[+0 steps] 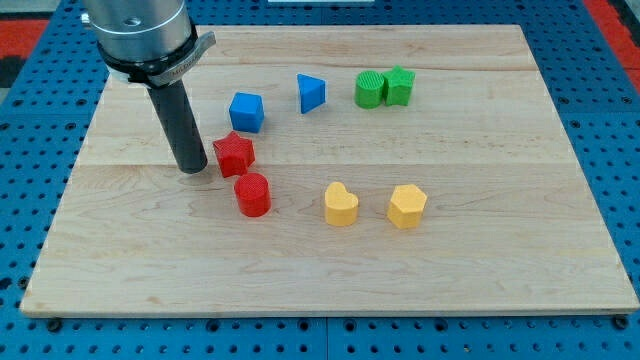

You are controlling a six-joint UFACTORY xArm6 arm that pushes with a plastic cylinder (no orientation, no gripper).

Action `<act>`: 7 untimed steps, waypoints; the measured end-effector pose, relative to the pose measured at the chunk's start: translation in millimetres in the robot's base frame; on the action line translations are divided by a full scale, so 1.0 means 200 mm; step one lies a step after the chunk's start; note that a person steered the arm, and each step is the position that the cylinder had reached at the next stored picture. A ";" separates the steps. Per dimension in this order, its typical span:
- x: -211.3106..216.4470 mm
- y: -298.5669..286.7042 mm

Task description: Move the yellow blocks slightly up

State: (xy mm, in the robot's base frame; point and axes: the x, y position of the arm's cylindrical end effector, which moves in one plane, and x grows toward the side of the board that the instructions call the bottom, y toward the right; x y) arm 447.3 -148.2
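Two yellow blocks lie low on the board's middle: a yellow heart (340, 204) and, to its right, a yellow hexagon (407, 206). My tip (192, 170) rests on the board at the view's left, just left of a red star (234, 153). It stands well to the left of both yellow blocks and touches neither.
A red cylinder (252, 194) lies below the red star. A blue cube (246, 111) and a blue triangle (311, 93) lie higher up. A green cylinder (370, 89) and a green star-like block (400, 86) sit together near the top. The wooden board (500, 250) lies on blue pegboard.
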 end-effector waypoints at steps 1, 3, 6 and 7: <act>0.00 0.00; 0.11 -0.14; 0.64 0.33; 0.69 0.40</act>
State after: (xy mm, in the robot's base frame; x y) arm 585.0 -68.7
